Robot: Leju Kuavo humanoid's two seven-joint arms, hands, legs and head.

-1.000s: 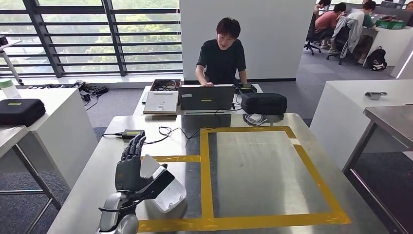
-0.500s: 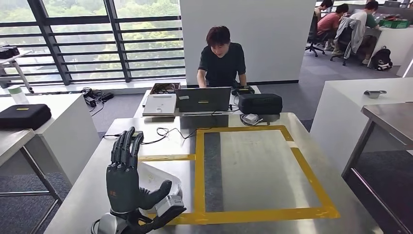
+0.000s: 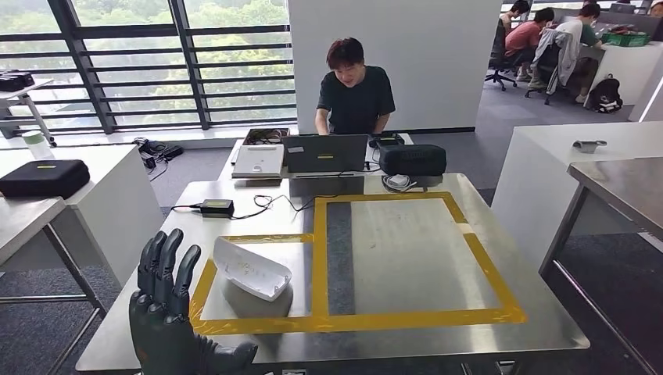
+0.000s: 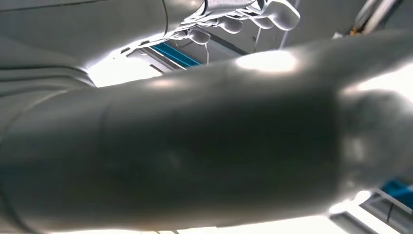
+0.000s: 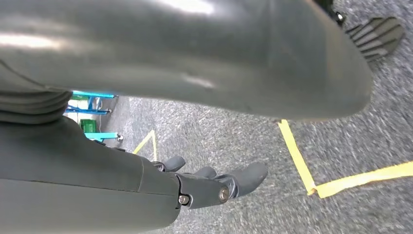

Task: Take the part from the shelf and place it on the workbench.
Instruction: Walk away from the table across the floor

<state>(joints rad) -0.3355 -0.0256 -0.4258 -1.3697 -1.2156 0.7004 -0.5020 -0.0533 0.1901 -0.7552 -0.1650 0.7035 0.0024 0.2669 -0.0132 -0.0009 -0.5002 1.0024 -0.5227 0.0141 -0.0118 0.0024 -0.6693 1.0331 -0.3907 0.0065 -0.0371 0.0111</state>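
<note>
Part [image 3: 252,268] now lies alone on the counter [image 3: 406,250], inside the small yellow-taped box at the near left, with nothing touching it. One second ago the left hand [image 3: 166,328] was upright beside it, with only the thumb side reaching over it; half a second ago the fingers were already lifted but close above it; now the hand is pulled back toward the robot, near the counter's front edge, upright with its fingers [image 3: 160,262] spread and holding nothing. I judge from this that the placing is done and only the retreat of the arm is left.

It is a white, shallow, tray-like shell, long with rounded corners, tilted so that its open side faces up and a little to the left. It looks light and rigid.

The right hand [image 5: 214,183] hangs over the grey floor in the right wrist view; its fingers are loosely curled and hold nothing, but whether they are truly clenched I cannot tell.
</note>
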